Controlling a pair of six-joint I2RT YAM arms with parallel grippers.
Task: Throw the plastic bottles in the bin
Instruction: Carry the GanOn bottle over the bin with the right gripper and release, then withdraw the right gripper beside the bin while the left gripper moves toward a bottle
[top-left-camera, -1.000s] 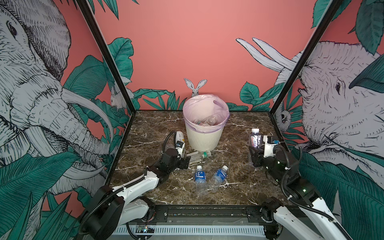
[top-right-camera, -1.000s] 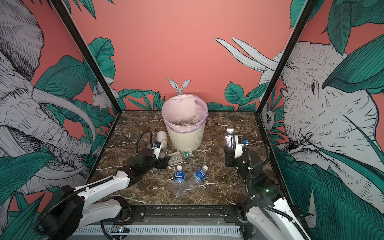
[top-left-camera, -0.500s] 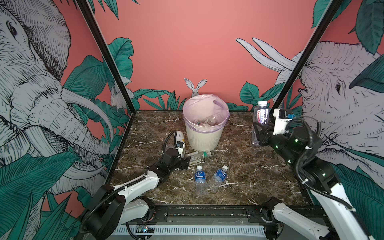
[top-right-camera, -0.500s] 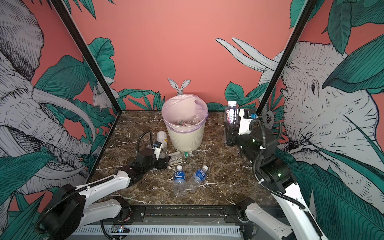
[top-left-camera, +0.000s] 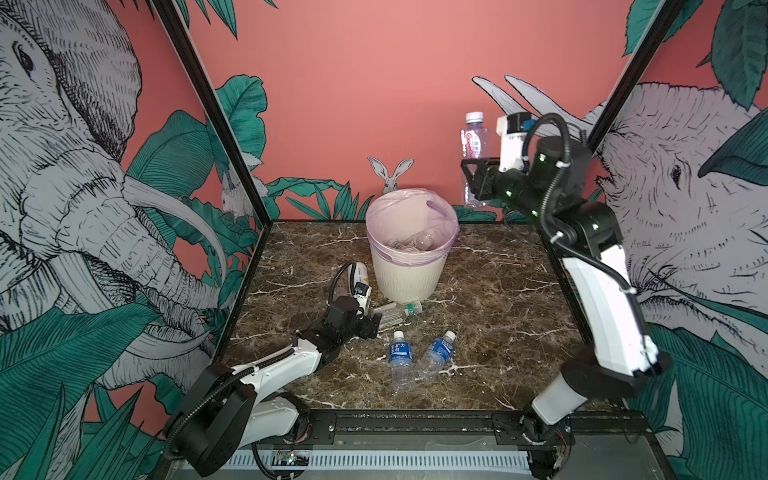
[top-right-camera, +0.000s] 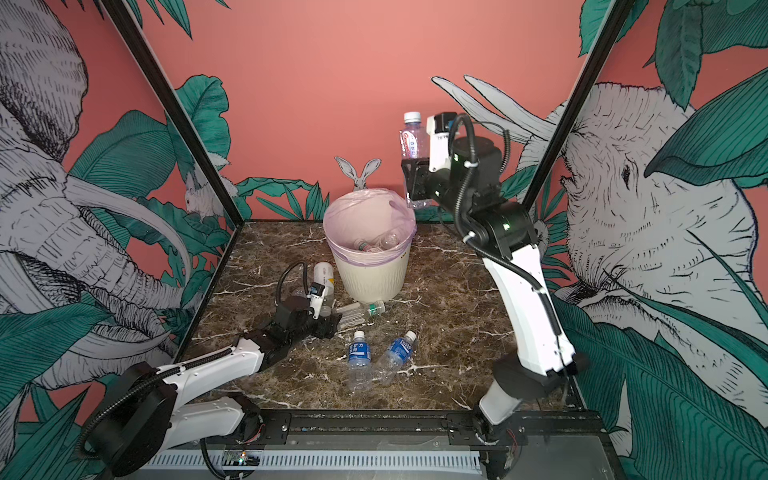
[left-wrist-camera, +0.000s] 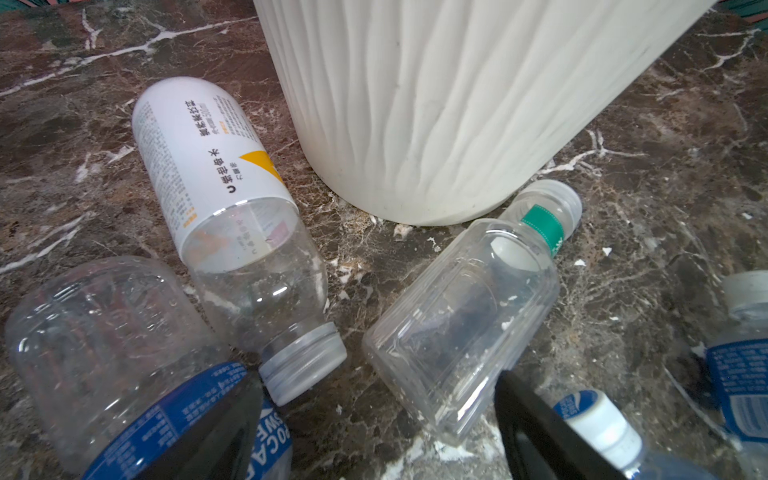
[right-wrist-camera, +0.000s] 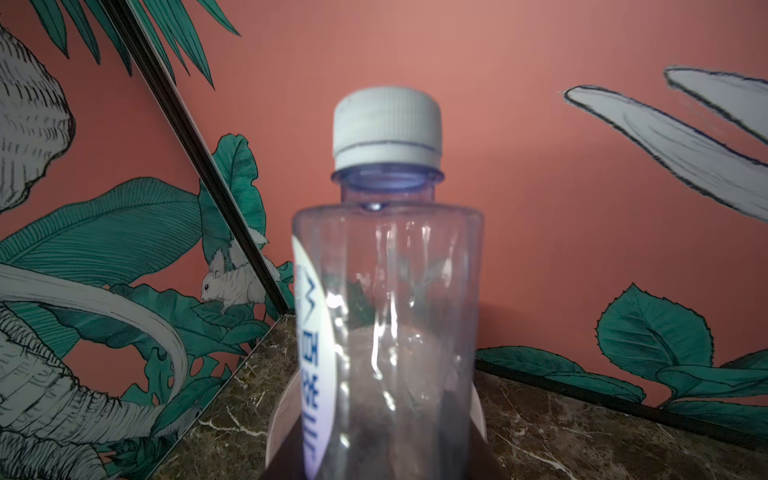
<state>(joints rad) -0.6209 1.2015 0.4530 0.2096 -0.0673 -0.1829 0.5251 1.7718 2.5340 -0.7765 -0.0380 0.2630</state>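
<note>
Mid-carry: the right gripper (top-left-camera: 473, 185) clamped an upright clear purple-tinted plastic bottle (top-left-camera: 474, 141) high beside the cream ribbed bin (top-left-camera: 409, 278). It needed swinging over the mouth, then release. The left gripper (top-left-camera: 374, 323) gaped empty by the bin's foot.

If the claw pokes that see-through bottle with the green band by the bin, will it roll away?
Probably it would slide more than roll: the green-band bottle looks flat-sided, lying on the smooth marble table. It looks empty, so it is likely very light and may skid off. Its thin clear wall might dent if squeezed.
</note>
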